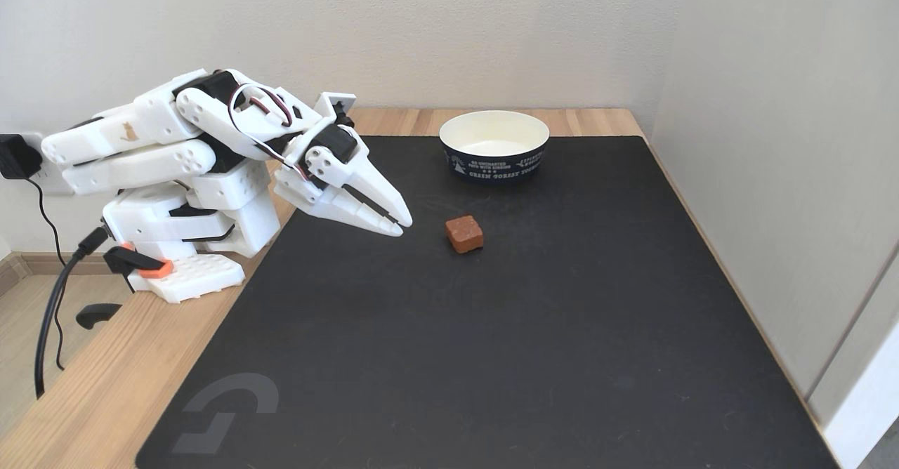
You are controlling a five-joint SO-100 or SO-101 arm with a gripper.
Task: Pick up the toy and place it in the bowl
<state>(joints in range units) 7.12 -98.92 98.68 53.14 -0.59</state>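
Note:
The toy [464, 234], a small reddish-brown block with rounded edges, lies on the black mat [491, 357] near its middle. The bowl [494, 146], cream-white inside and navy outside with white print, stands upright and empty at the mat's far edge, behind and slightly right of the toy. My white gripper [402, 225] points down and to the right, its tips just left of the toy with a small gap between. Its two fingers lie together, shut on nothing.
The arm's base [186, 244] is clamped at the left edge of the wooden table [84, 399], with black cables hanging off that side. Walls stand close behind and to the right. The mat's front half holds only a grey logo [225, 409].

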